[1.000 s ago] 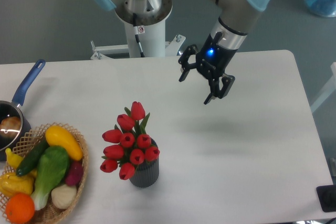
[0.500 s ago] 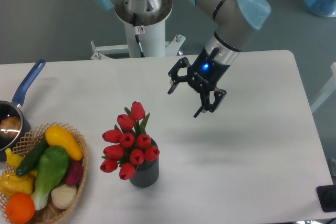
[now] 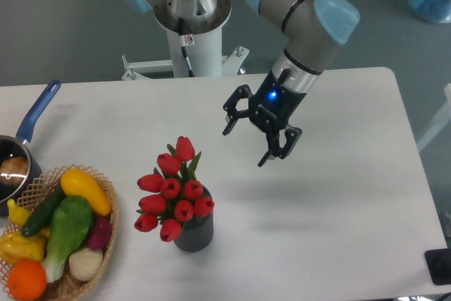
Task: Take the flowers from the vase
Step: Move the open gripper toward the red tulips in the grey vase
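Note:
The flowers (image 3: 173,192), a bound bunch of red tulip buds with green leaves, stand in the vase (image 3: 195,232), a small dark grey ribbed cylinder near the table's front. My gripper (image 3: 244,148) hangs above the table up and to the right of the flowers, clearly apart from them. Its fingers are spread wide and hold nothing.
A woven wicker basket (image 3: 106,234) full of toy vegetables sits at the front left. Behind it is a blue-handled saucepan (image 3: 28,128) at the table's left edge. The arm's white base (image 3: 190,40) stands behind the table's far edge.
The gripper has travelled left and slightly down toward the flowers over the last second, staying open. Flowers and vase have not moved.

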`<state>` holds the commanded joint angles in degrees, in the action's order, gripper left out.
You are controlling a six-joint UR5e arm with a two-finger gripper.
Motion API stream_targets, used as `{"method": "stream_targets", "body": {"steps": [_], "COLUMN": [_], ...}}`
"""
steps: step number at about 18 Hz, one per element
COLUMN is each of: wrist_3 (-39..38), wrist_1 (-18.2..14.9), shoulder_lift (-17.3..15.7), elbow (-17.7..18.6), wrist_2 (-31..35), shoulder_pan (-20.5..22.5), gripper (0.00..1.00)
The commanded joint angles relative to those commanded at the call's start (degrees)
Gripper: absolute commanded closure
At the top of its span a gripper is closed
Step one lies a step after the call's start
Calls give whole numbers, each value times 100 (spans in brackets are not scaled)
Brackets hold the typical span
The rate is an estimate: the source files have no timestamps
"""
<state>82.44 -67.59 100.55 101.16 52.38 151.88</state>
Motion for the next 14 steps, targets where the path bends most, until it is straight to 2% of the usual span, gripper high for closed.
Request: {"method": "stream_targets", "body": {"steps": [5, 14], "wrist_3": [-26, -123], "wrist_1": [0, 0], "shoulder_lift": [-35, -53], "elbow": [53, 150], "wrist_2": [-114, -957], "shoulder_pan": [-220, -229], "gripper": [0, 0]}}
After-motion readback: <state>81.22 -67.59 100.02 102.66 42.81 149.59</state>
